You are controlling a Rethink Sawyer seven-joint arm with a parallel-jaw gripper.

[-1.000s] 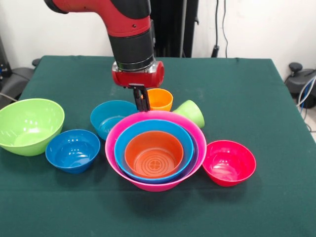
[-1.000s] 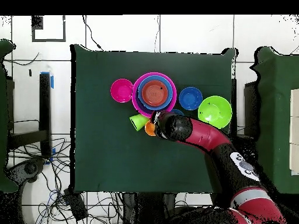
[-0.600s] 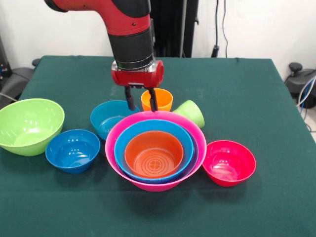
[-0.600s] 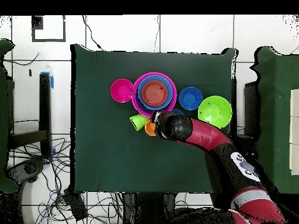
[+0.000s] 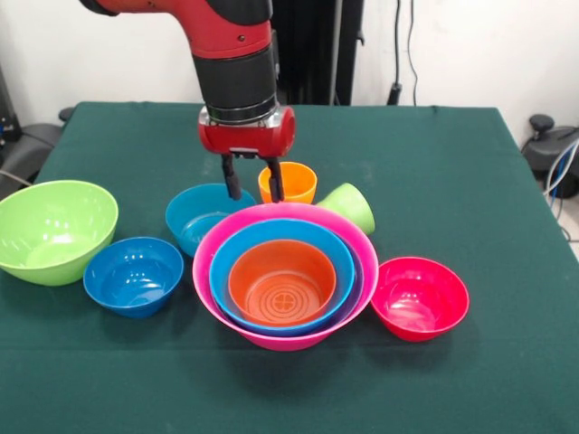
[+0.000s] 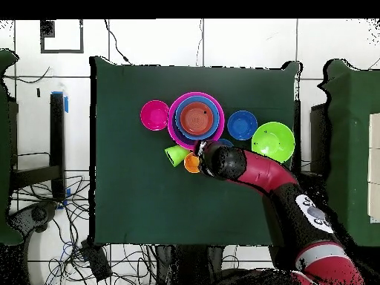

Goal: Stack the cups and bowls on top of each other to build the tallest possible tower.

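Front view: my gripper [image 5: 251, 188] spread, empty, near orange cup [image 5: 288, 182] (light, glossy, prob. slippery); pinch rim wall.

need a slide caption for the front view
Sawyer's open gripper hangs above the glossy pink bowl's far rim, near an upright orange plastic tumbler.

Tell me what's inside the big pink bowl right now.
Nested in the big pink bowl: a purple bowl showing only as a rim sliver, a sky blue bowl, then an orange bowl innermost. Anything beneath the orange one is covered.
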